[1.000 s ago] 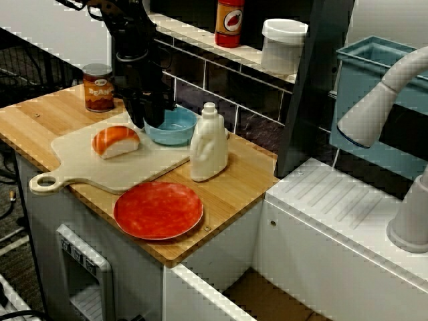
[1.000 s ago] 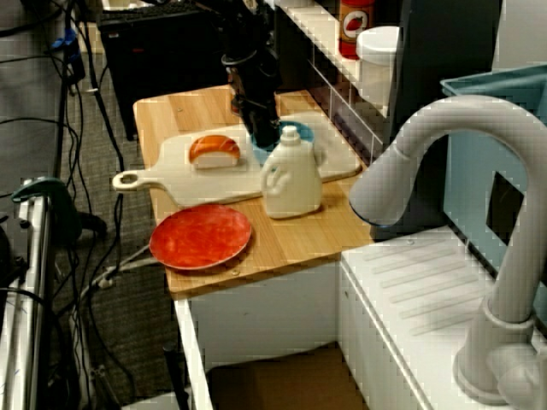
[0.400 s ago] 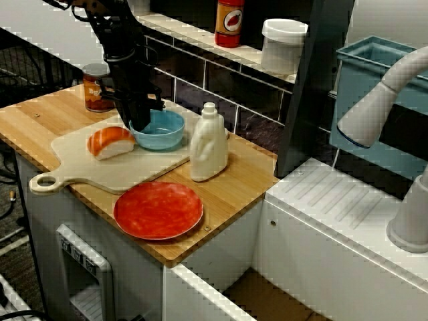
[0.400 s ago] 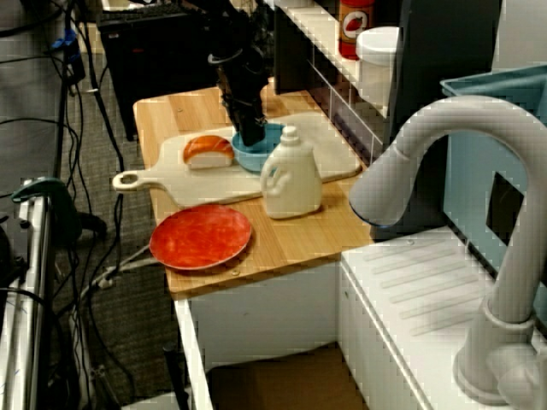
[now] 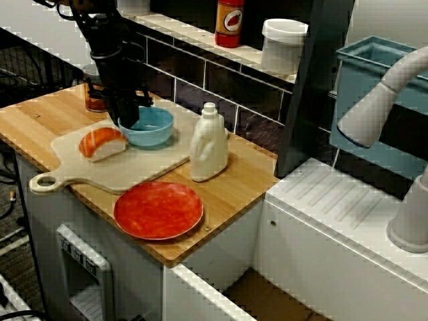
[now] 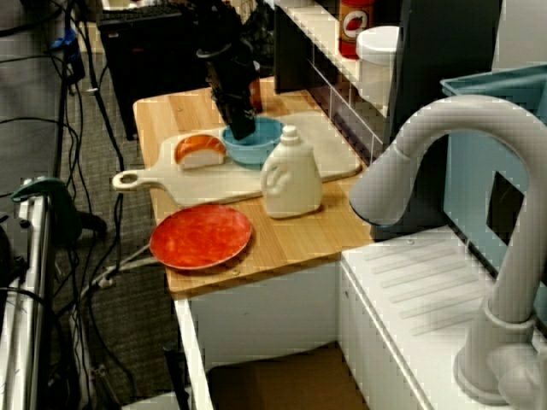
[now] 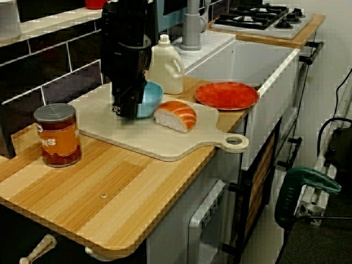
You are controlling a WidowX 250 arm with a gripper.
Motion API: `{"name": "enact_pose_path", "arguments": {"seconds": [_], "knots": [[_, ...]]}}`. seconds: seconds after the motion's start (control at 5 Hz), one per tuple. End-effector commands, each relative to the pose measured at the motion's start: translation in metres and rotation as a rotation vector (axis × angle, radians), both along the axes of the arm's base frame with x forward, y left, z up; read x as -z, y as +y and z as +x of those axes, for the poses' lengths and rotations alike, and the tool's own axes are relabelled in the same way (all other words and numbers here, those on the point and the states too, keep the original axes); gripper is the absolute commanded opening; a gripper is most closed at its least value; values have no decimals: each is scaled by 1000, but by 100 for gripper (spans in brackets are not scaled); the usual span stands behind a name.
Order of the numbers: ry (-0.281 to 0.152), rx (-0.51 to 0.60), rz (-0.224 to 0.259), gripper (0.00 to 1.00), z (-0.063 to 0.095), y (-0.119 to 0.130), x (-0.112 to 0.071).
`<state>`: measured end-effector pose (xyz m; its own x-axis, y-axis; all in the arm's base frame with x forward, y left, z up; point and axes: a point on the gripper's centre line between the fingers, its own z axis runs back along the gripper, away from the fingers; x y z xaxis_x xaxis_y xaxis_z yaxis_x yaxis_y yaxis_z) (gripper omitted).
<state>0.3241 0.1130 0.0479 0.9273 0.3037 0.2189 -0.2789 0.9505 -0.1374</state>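
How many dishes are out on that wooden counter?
2. A blue bowl on the cutting board, at the gripper; a red plate on the counter, farther forward. None seem hidden.

The gripper (image 5: 128, 122) is black. The bowl (image 5: 152, 128) at centre left is light blue. Left of it, the roll (image 5: 101, 143) is orange with pale stripes over a white base. The board (image 5: 134, 172) is cream. The plate (image 5: 158, 210) at lower centre is mottled red-orange. The jug (image 5: 208, 144) is off-white. The can (image 7: 56, 135) has a rust-red label with white letters and a silver top. The counter (image 5: 40, 117) is light, striped wood. The tiles (image 5: 221, 83) are black with pale grout.
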Motion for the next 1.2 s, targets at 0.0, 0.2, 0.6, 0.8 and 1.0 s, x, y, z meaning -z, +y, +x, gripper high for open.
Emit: {"name": "enact_pose_path", "arguments": {"seconds": [0.0,0.2,0.6,0.8,1.0], "knots": [[-65,-2,26,0,-2,15,-25],[-82,-23,33,0,5,25,-27],[-103,-70,30,0,12,45,-31],[-102,-81,28,0,14,51,-33],[-97,-63,25,0,14,53,-35]]}}
